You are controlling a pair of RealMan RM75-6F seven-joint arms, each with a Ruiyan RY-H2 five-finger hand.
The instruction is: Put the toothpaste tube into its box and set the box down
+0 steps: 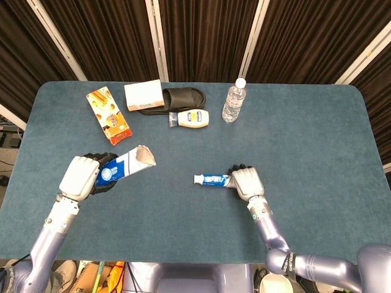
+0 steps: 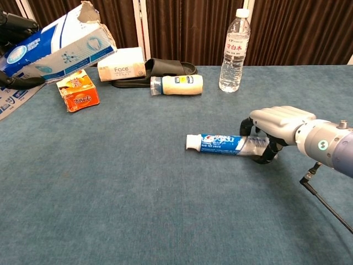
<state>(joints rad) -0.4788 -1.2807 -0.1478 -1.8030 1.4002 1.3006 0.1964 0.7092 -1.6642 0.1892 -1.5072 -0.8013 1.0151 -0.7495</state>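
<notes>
The blue and white toothpaste tube [image 1: 211, 179] [image 2: 220, 143] lies flat on the table, its white cap pointing to the left. My right hand [image 1: 245, 181] [image 2: 276, 124] has its fingers curled around the tube's flat tail end. At the left, my left hand [image 1: 82, 177] [image 2: 16, 23] holds the blue and white toothpaste box [image 1: 128, 166] [image 2: 60, 47] above the table. The box's torn open end points toward the middle. A wide gap separates box and tube.
Along the far side stand a water bottle [image 1: 233, 101] [image 2: 233, 51], a black slipper [image 1: 183, 97] [image 2: 165, 67], a white and yellow cream bottle [image 1: 190, 118] [image 2: 179, 85], a white "Face" box [image 1: 144, 95] [image 2: 121, 70] and an orange packet [image 1: 109, 115] [image 2: 78, 91].
</notes>
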